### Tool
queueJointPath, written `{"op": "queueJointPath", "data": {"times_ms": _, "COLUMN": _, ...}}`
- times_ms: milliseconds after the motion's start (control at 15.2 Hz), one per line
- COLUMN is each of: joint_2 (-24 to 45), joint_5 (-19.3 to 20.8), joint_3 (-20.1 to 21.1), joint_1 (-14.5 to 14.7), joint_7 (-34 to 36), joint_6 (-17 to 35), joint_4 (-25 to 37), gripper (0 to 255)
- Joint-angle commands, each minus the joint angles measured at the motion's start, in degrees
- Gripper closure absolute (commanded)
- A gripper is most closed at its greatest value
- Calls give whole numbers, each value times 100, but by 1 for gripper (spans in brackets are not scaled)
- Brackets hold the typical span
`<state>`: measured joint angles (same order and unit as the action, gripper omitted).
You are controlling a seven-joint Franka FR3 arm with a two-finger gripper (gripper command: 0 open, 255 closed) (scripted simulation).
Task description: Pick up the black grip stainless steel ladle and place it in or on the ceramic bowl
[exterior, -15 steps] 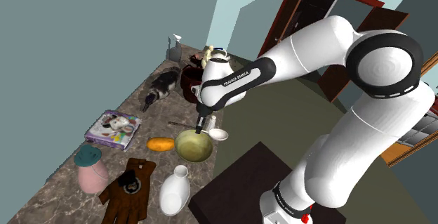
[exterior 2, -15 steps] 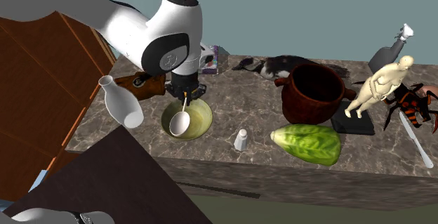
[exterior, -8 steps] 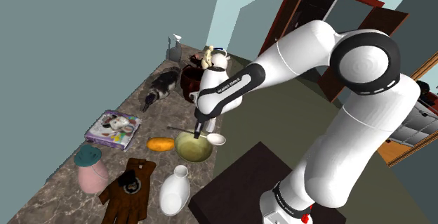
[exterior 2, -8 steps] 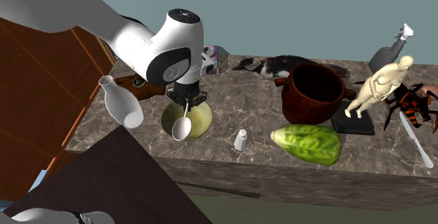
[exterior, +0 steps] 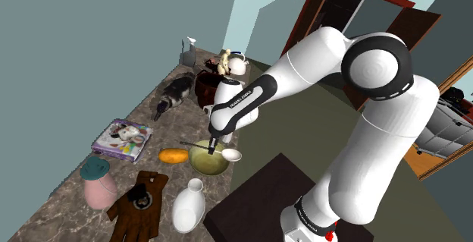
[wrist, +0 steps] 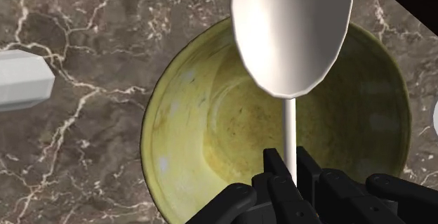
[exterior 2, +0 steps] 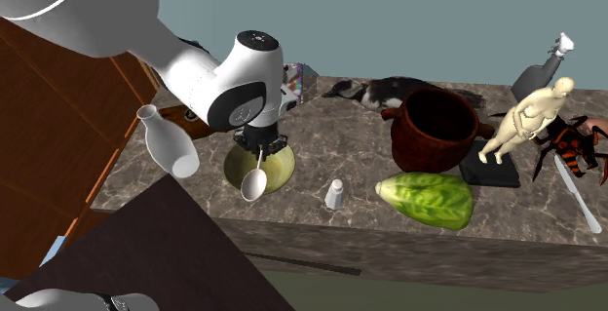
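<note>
Arm [exterior: 303, 58] stretched fwd, pincer [wrist: 290, 161] clamped tight, aimed down.

The gripper [wrist: 290, 161] has its two black fingers closed on the thin pale stem of the ladle [wrist: 291, 29]. The ladle's broad, whitish scoop hangs over the far side of the yellow-green bowl [wrist: 163, 110], covering the rim nearest the counter's edge. The bowl sits on a dark, white-veined marble countertop [wrist: 77, 145], close to that edge. Well apart from the bowl, a white faceted object [wrist: 21, 81] lies on the stone, cut off, perhaps a small shaker.
</note>
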<state>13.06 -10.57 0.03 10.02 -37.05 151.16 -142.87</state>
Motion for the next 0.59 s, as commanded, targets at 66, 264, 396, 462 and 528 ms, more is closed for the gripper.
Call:
{"op": "queueJointPath", "data": {"times_ms": 66, "joint_2": 8, "joint_5": -1, "joint_3": 0, "joint_1": -1, "joint_7": -2, "joint_6": 6, "joint_4": 5, "gripper": 255}}
{"op": "queueJointPath", "data": {"times_ms": 264, "joint_2": 8, "joint_5": -1, "joint_3": 0, "joint_1": -1, "joint_7": -2, "joint_6": 6, "joint_4": 5, "gripper": 0}}
{"op": "queueJointPath", "data": {"times_ms": 396, "joint_2": 8, "joint_5": -1, "joint_3": 0, "joint_1": -1, "joint_7": -2, "joint_6": 6, "joint_4": 5, "gripper": 0}}
{"op": "queueJointPath", "data": {"times_ms": 462, "joint_2": 8, "joint_5": -1, "joint_3": 0, "joint_1": -1, "joint_7": -2, "joint_6": 6, "joint_4": 5, "gripper": 0}}
{"op": "queueJointPath", "data": {"times_ms": 528, "joint_2": 8, "joint_5": -1, "joint_3": 0, "joint_1": -1, "joint_7": -2, "joint_6": 6, "joint_4": 5, "gripper": 0}}
